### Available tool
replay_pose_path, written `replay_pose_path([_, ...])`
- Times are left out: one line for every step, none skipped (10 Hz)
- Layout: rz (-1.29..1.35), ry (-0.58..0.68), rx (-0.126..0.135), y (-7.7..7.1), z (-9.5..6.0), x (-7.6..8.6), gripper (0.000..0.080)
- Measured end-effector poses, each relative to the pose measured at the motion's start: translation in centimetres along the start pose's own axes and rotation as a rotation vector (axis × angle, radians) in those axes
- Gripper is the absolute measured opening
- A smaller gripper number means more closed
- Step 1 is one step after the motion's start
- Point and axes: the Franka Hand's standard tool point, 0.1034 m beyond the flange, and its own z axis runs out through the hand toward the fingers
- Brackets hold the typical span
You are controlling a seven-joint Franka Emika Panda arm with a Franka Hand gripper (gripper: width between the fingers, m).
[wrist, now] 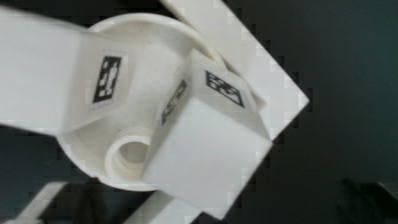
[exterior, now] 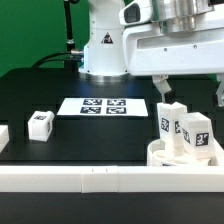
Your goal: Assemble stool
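Note:
The round white seat (exterior: 160, 155) lies at the exterior view's right, against the front rail. Two white tagged legs stand upright on it, one behind (exterior: 167, 118) and one in front (exterior: 197, 133). A third leg (exterior: 40, 124) lies loose on the black table at the left. My gripper (exterior: 189, 92) hangs just above the two standing legs, its fingers spread wide and holding nothing. The wrist view looks down on the seat (wrist: 111, 165), an open socket (wrist: 134, 153) and both legs, one (wrist: 71, 75) beside the other (wrist: 214, 130).
The marker board (exterior: 103, 105) lies flat at mid table before the robot base (exterior: 105, 45). A long white border rail (exterior: 80, 181) runs along the front and shows in the wrist view (wrist: 240, 45). A white piece (exterior: 3, 135) sits at the left edge.

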Motion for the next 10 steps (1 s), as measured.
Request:
replay_pose_path([-0.137, -0.005, -0.003, 0.05, 0.02, -0.06, 0.0648])
replay_pose_path([-0.258, -0.022, -0.01, 0.05, 0.03, -0.33, 0.0648])
replay_pose_path([-0.405, -0.016, -0.011, -0.5, -0.18, -0.44, 0.0648])
replay_pose_path([-0.524, -0.021, -0.009, -0.72, -0.21, -0.66, 0.0648])
replay_pose_path([-0.676, -0.028, -0.008, -0.7, -0.14, -0.8, 0.0648])
replay_pose_path([-0.772, -0.027, -0.009, -0.59, -0.14, -0.7, 0.0648])
replay_pose_path([-0.864, -0.027, -0.014, -0.46, -0.14, -0.6, 0.0648])
replay_pose_path([-0.918, -0.027, -0.014, -0.41, -0.12, -0.58, 0.0648])
replay_pose_path([-1.047, -0.028, -0.023, -0.24, -0.13, -0.43, 0.0648])
replay_pose_path([-1.164, -0.029, -0.035, -0.15, -0.06, -0.4, 0.0648])
